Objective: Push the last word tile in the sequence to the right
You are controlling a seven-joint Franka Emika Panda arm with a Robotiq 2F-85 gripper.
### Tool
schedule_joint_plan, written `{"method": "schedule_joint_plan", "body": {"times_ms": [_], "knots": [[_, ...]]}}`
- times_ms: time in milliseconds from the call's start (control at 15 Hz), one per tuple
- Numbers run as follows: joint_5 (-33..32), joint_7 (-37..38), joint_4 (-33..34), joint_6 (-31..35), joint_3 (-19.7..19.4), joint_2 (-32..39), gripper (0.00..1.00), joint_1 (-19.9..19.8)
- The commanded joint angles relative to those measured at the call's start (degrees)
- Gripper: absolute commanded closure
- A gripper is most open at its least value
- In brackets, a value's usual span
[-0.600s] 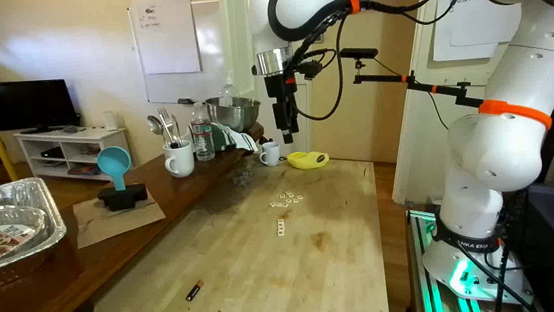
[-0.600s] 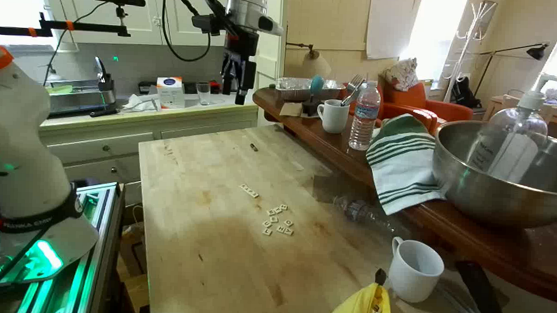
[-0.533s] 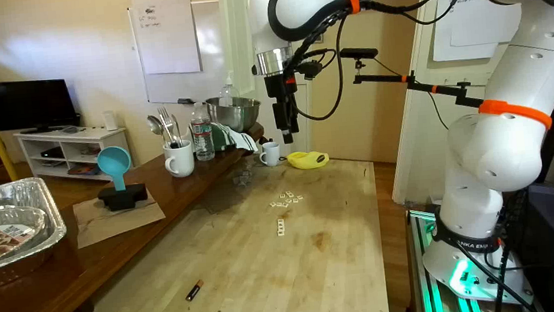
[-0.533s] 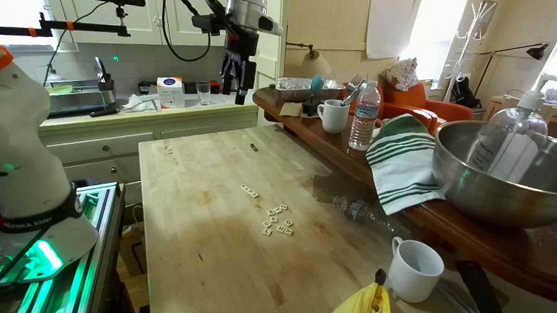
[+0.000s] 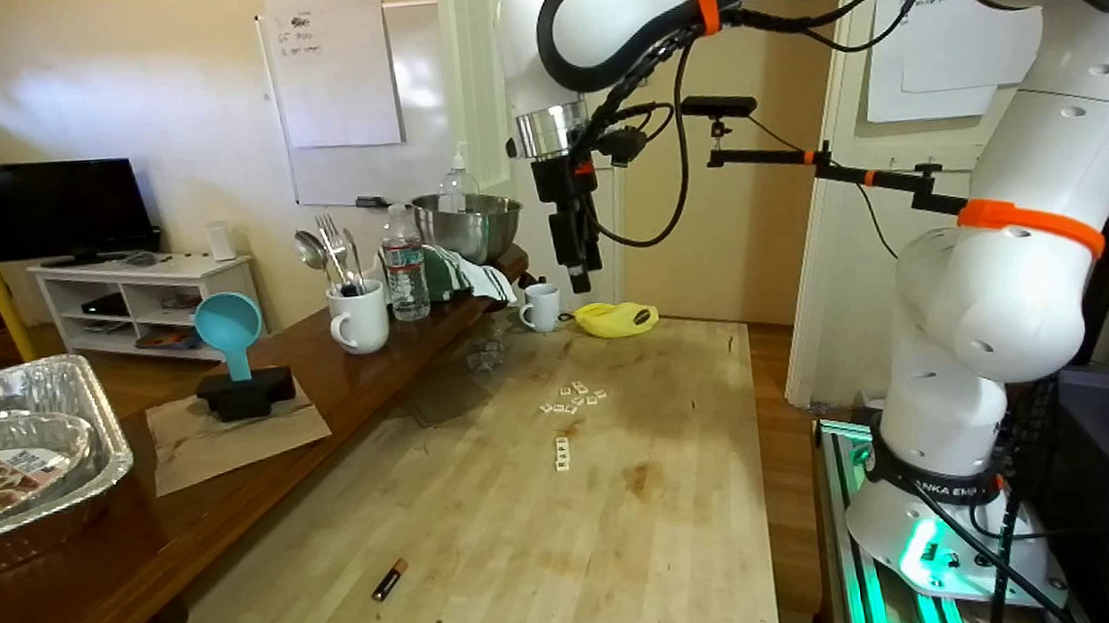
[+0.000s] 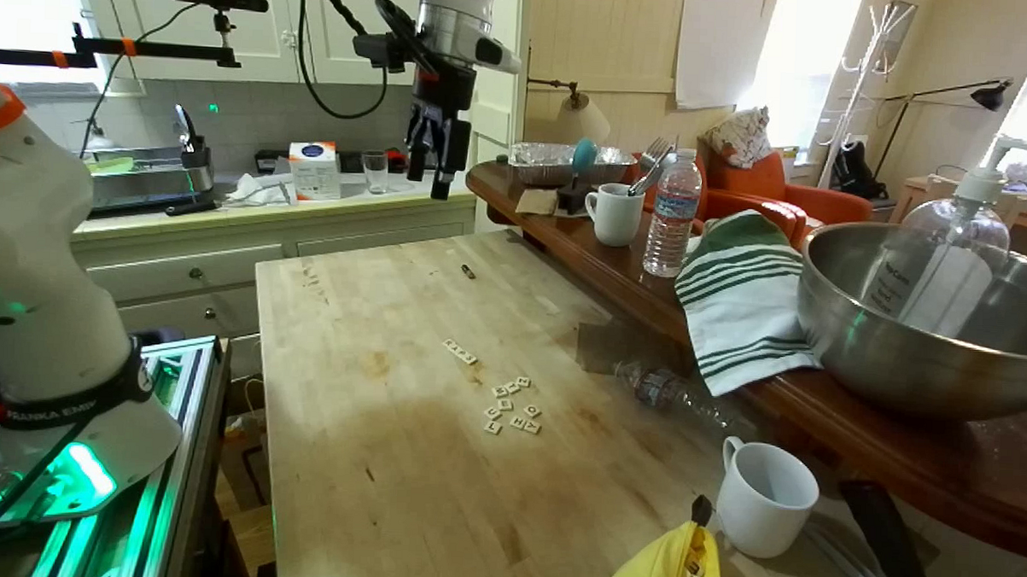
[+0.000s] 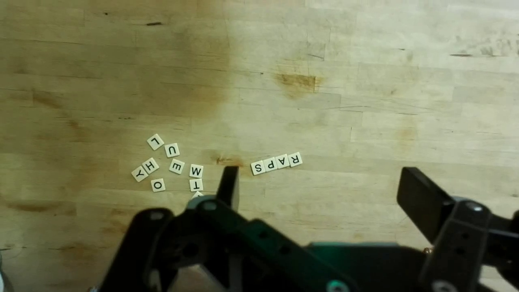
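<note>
The sequence is a short slanted row of small pale letter tiles on the table. It reads RAPS, upside down in the wrist view. Its last tile, the S tile, is at the left end there, against the P tile. The row also shows in both exterior views. My gripper is open and empty, its black fingers wide apart. In the wrist view the left fingertip appears just left of the S tile. In both exterior views the gripper hangs well above the table, touching no tile.
Several loose letter tiles lie near the S end. A battery lies on the table. A yellow pouch, a white mug and a clear bottle sit toward one end. A raised dark wooden counter borders the table.
My gripper has moved slightly down. It was open before and still is. The tiles have not moved.
</note>
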Motion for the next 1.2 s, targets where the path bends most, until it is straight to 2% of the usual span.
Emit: {"method": "schedule_joint_plan", "body": {"times_ms": [0, 267, 467, 600, 733, 800, 867, 933, 1133], "knots": [[-1.09, -1.18, -5.81, 6.43, 0.17, -0.33, 0.0, -0.11], [0.76, -10.3, -12.72, 17.44, -1.2, -0.24, 0.0, 0.46], [1.92, -13.12, -17.55, 28.76, -2.1, 0.54, 0.0, 0.24], [1.25, -15.03, -19.6, 32.74, -2.71, 1.71, 0.0, 0.04], [0.98, -16.57, -21.23, 35.75, -3.3, 2.69, 0.0, -0.13], [0.39, -16.01, -20.87, 34.71, -3.26, 3.83, 0.0, -0.35], [-1.98, -11.08, -19.88, 32.87, -2.4, 4.89, 0.0, -1.27], [-0.01, -14.08, -20.35, 33.27, -2.87, 3.05, 0.0, -0.46], [-0.64, -12.8, -20.25, 33.27, -2.78, 4.45, 0.0, -0.95]]}}
